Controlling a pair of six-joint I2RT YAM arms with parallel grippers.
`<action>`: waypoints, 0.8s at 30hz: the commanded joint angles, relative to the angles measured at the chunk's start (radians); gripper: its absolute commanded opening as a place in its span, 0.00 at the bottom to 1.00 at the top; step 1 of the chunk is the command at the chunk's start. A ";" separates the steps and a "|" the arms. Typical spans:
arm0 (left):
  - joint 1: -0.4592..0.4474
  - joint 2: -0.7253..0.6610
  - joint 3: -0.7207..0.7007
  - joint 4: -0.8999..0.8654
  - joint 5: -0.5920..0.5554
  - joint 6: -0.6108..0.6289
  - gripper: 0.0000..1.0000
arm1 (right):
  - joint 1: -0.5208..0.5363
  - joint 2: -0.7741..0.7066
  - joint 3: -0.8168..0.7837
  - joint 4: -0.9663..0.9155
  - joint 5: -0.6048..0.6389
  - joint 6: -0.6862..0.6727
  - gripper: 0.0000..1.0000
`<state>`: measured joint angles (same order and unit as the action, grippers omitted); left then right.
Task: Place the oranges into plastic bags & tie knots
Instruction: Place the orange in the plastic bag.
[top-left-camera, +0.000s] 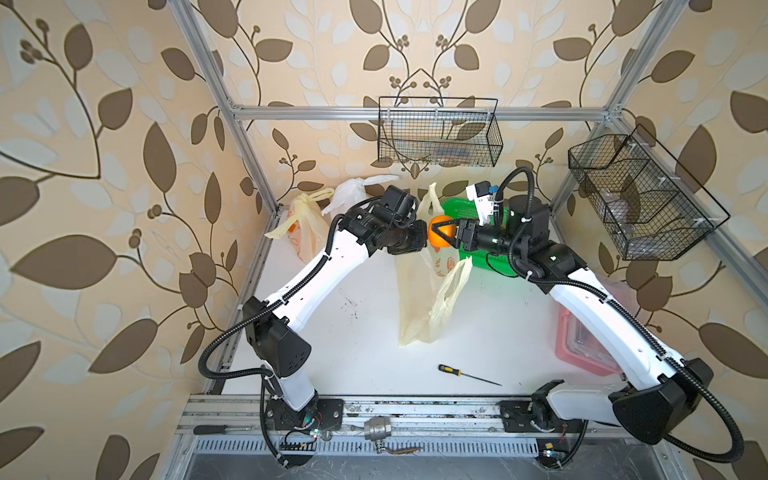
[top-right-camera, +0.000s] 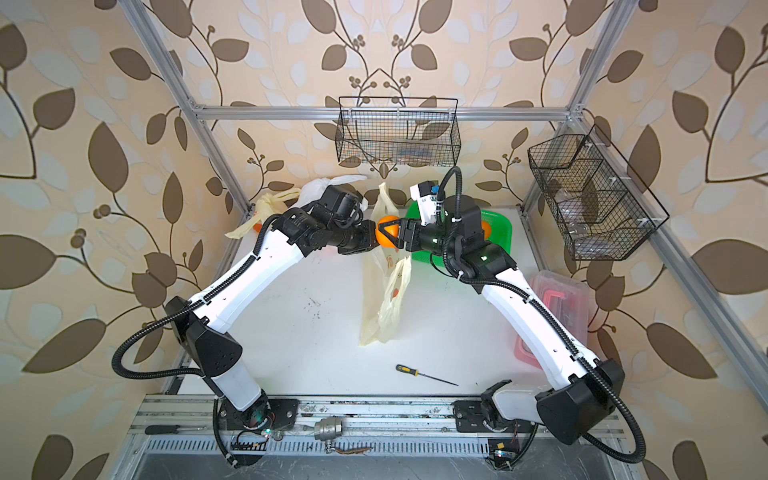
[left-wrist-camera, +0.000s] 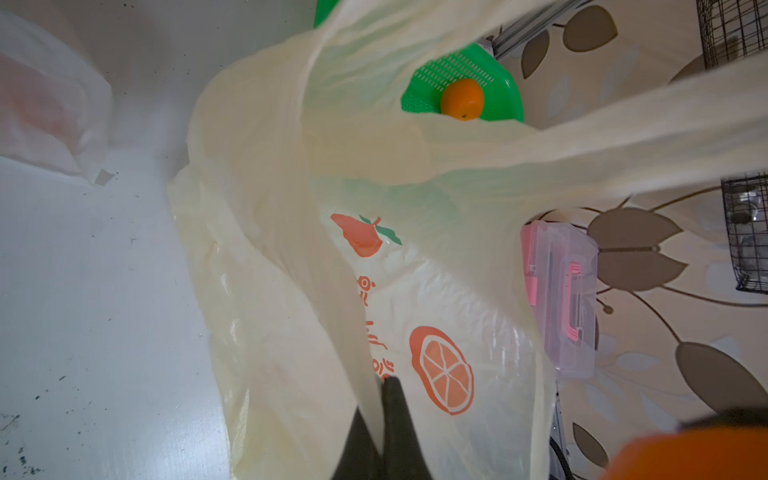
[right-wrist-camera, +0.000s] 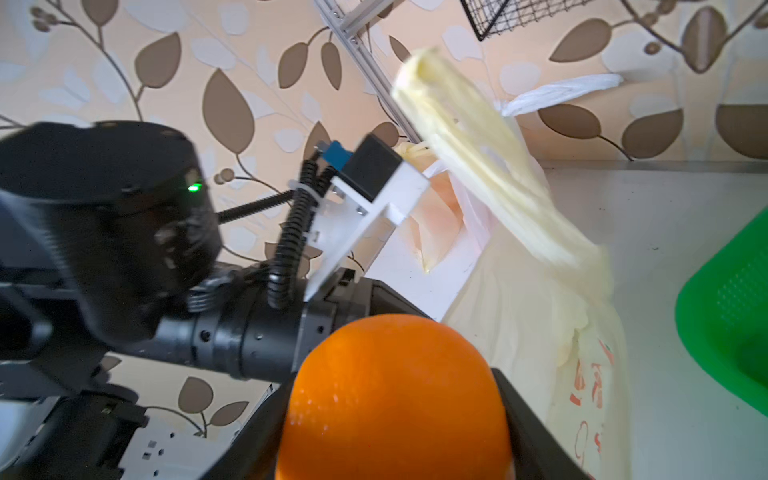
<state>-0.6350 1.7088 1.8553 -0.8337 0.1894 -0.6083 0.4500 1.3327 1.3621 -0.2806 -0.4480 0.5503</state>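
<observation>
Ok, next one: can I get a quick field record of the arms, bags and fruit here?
left gripper: shut on the rim of the pale yellow printed plastic bag, holding it up
right gripper: shut on a small round orange, by that bag's opening
green plastic mesh basket: a second orange inside
finished bags: translucent white bag and second yellow printed bag, both knotted, at the back

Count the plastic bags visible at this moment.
3. A knotted white bag and a knotted yellow bag sit at the back left; an open yellow bag stands in the middle, its rim pinched in the left gripper. More could be hidden behind the arms.
</observation>
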 joint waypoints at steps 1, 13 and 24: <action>0.004 -0.075 -0.044 0.059 -0.012 0.010 0.00 | 0.011 0.039 -0.040 -0.076 0.097 -0.006 0.44; 0.159 -0.234 -0.335 0.247 0.166 -0.057 0.00 | 0.158 0.232 0.170 -0.433 0.554 -0.191 0.50; 0.262 -0.312 -0.439 0.267 0.225 -0.052 0.00 | 0.247 0.119 0.151 -0.242 0.374 -0.271 1.00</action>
<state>-0.3969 1.4540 1.4242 -0.6067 0.3779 -0.6579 0.6834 1.5513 1.5311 -0.5995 -0.0383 0.3317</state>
